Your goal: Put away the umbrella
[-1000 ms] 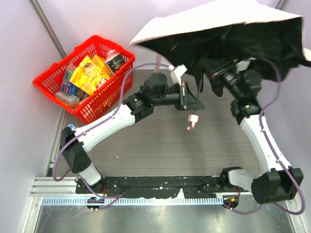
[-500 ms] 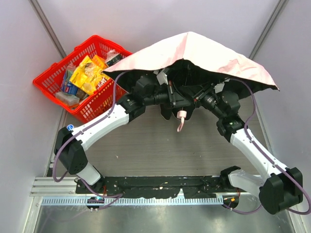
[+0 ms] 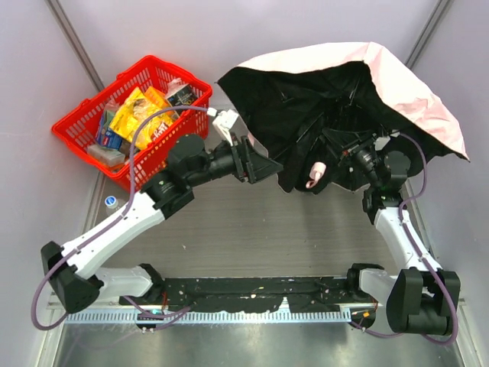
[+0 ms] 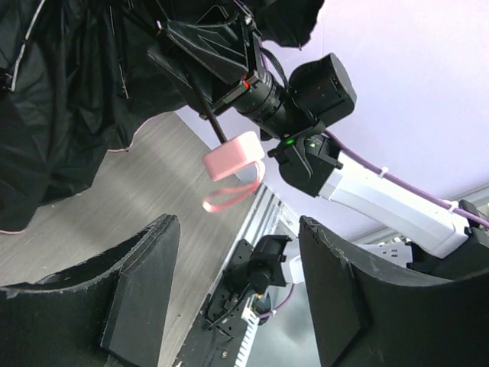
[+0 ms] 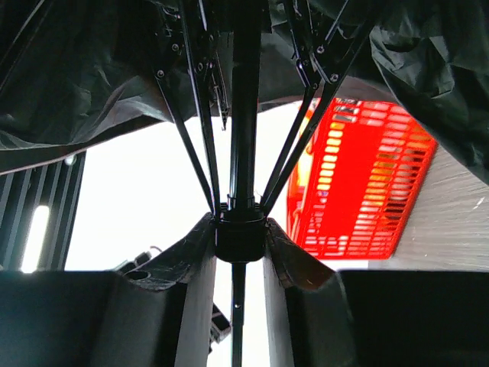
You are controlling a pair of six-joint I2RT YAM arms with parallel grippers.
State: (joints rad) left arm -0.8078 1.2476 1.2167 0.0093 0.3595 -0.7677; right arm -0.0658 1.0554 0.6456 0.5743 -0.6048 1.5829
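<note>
The pale pink fabric folding umbrella (image 3: 397,76) hangs open over the desk's (image 3: 252,222) far right. The right claw (image 5: 238,238) is clamped on its black sliding hub (image 5: 239,222), and the left claw (image 4: 235,225) gapes empty. I'd steady the small pink handle (image 4: 233,155) before collapsing it.

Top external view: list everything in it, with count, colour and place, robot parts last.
umbrella: one, open, pink outside and black inside, above the table's far right.
basket: one, red, far left.
packets: several, yellow, orange, blue, inside the basket.
table: one, grey wood-grain, under both arms.
left arm: one, white and black, stretched toward the umbrella, jaws open, empty.
right arm: one, white and black, jaws shut on the umbrella's shaft.
</note>
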